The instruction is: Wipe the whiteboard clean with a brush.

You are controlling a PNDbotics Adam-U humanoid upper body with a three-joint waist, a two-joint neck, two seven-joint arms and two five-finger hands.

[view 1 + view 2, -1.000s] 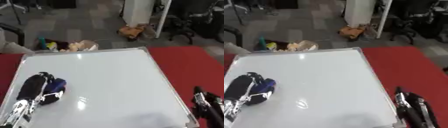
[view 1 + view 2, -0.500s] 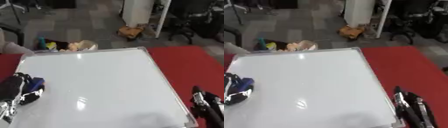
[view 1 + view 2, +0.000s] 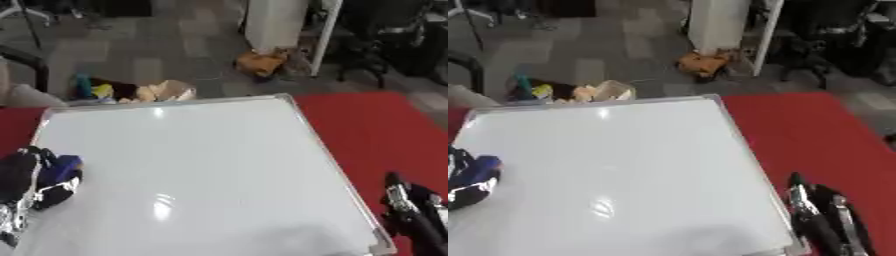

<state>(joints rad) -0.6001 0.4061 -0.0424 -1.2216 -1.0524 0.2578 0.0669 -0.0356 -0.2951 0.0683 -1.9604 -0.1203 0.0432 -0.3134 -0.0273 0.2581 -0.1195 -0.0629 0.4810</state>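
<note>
Whiteboard (image 3: 201, 170): large, white, silver-framed, lying flat on the table (image 3: 376, 130), which is covered in red. It fills most of the middle of the scene, its far edge towards the floor beyond. Surface shows glare spots near the far edge and near the middle; no writing can be made out on it.

Left robot hand (image 3: 35, 182): black with silver parts, at the left edge of the whiteboard, over the board's near-left part. Its fingers are curled round a blue object.

Brush (image 3: 59, 167): a blue block, held in the left robot hand, showing at the hand's far side. It sits at the left side of the whiteboard; whether it touches the surface cannot be told.

Right robot hand (image 3: 820, 220): black with silver joints, at the near right corner of the scene, just beside the whiteboard's near-right corner and over the red table. Fingers point up towards the far side and look fairly straight, holding nothing.

Floor (image 3: 140, 55): grey, beyond the far edge of the table.

Pile of small things (image 3: 131, 91): on the floor just past the whiteboard's far-left edge; blue, yellow, dark and tan shapes, not identifiable.

Orange-brown object (image 3: 261, 62): on the floor farther away, beside a white upright panel (image 3: 280, 22).
</note>
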